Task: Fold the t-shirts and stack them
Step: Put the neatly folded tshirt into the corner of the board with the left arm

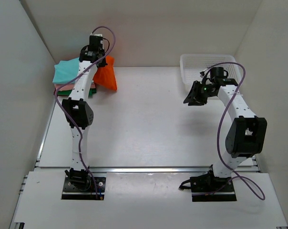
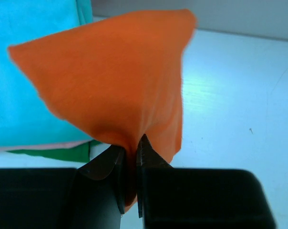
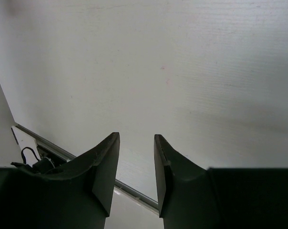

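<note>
While the left hand (image 2: 133, 146) pinches its bunched edge, orange t-shirt (image 2: 115, 71) drapes in a smooth cone, right hand (image 3: 136, 136) parted, empty.

T-shirts (image 1: 66, 71) far left (stacked), basket (image 1: 196, 62) far right.

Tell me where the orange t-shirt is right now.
The orange t-shirt hangs at the far left of the table in the top view, pinched in the left gripper, just right of the folded stack.
</note>
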{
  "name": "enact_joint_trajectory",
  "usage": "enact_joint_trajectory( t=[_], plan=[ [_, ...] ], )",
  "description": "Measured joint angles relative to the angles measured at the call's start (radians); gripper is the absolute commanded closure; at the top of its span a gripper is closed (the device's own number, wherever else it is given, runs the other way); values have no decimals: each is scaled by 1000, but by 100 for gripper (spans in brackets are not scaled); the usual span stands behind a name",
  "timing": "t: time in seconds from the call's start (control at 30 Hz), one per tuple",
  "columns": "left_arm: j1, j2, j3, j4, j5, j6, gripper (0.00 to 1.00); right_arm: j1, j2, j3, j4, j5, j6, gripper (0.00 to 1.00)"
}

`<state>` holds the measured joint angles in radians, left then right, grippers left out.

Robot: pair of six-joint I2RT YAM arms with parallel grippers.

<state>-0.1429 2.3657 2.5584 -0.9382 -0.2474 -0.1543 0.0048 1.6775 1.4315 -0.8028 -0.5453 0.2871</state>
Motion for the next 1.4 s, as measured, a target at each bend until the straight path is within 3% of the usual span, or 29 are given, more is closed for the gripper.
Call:
enact_joint_trajectory(
  t=[0.33,0.77,1.2,1.23,1.27,1.3,1.4],
  plan=[
    [76,-5,2,143,-8,45,100,50,-12,-60,-42,10,2,68],
    [323,-39,-13,225,79,-4,100,113,56,42,-83,15,27,68],
    [370,-42,-16,277,169,-70,99,129,104,91,-101,23,43,68],
    [377,-42,-21,285,169,-80,95,131,106,91,-102,23,43,68],
    [385,-42,-27,296,170,-92,52,132,107,91,-105,24,43,69],
    [395,-42,-34,304,170,-98,2,132,108,91,-106,24,43,70],
    [423,-45,-63,338,174,-125,2,132,108,91,-108,24,43,69]
  ],
)
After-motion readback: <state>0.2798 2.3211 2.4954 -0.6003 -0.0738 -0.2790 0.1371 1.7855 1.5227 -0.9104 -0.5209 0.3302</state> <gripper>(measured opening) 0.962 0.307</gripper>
